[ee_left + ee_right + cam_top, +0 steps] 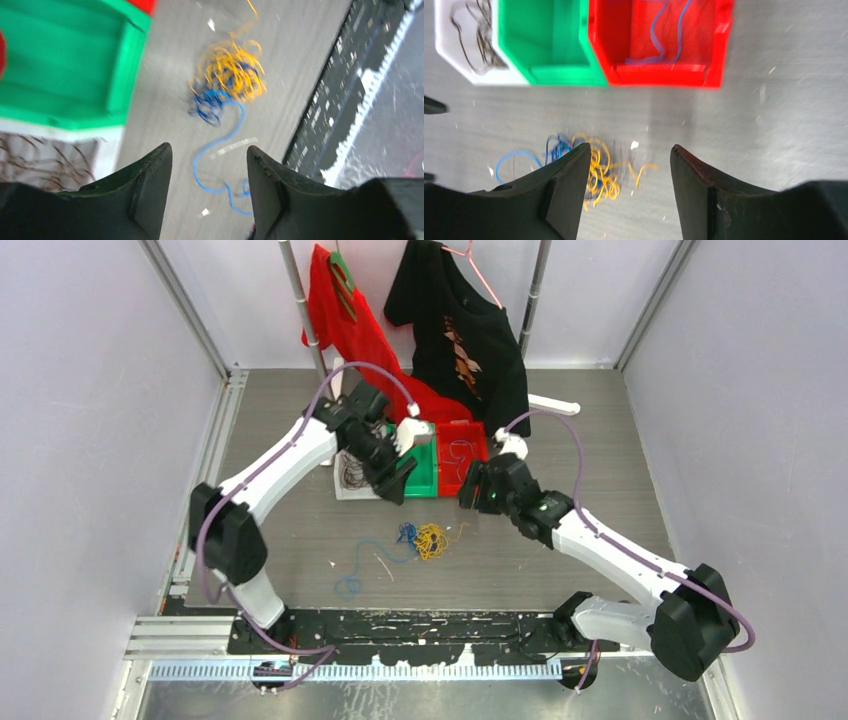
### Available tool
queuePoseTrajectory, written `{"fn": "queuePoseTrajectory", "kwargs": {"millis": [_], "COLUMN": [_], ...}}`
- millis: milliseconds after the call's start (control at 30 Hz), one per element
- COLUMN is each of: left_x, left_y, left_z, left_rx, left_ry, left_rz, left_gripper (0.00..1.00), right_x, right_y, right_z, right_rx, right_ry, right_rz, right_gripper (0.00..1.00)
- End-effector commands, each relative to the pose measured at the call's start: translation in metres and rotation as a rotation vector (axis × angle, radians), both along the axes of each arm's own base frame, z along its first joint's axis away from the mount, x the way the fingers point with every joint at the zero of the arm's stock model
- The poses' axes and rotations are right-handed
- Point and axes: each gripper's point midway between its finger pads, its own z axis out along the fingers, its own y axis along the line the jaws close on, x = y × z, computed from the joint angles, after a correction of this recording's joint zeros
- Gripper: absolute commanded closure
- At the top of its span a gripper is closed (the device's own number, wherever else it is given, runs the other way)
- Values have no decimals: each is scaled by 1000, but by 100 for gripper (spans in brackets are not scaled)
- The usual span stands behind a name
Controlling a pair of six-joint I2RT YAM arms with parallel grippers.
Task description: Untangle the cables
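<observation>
Jaws wide apart on left gripper (209, 149) and right gripper (630, 147), both empty, cables (425, 538) on table (600, 440) below, between them, untouched

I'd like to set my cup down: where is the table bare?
Bare grey tabletop lies right of the red plastic bin and at the far left corner. Crowded: the middle, where the tangled yellow-and-blue cables and a trailing blue strand lie.

Motion-blurred cables (230, 72) — white bin (499, 78) cropped at the top edge
</observation>
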Motion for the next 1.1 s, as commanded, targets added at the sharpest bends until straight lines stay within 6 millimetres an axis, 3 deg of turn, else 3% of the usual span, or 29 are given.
{"fn": "queuePoseTrajectory", "kwargs": {"millis": [0,200,300,467,733,900,1000,1067], "left_x": [-43,-56,-60,-70,-81,-76,-73,-69], "left_y": [19,36,40,46,48,43,35,28], "left_z": [6,-5,-2,6,21,30,43,52], "left_rx": [-25,22,29,16,-16,-43,-86,-120], "left_ry": [21,21,9,-9,-25,-42,-52,-58], "left_rz": [-54,-44,-49,-61,-86,-76,-73,-45], "left_gripper": [43,44,44,45,44,44,44,44], "right_x": [-36,-53,-47,-25,-8,-7,-8,-9], "right_y": [27,50,53,52,54,54,54,64], "right_z": [-32,-74,-88,-89,-69,-55,-33,-3], "right_rx": [83,84,43,-22,-43,-48,-32,38], "right_ry": [150,267,293,239,145,117,73,22], "right_rz": [41,40,5,-39,-25,-2,27,77], "right_gripper": [35,41,47,59,74,98,99,99]}}
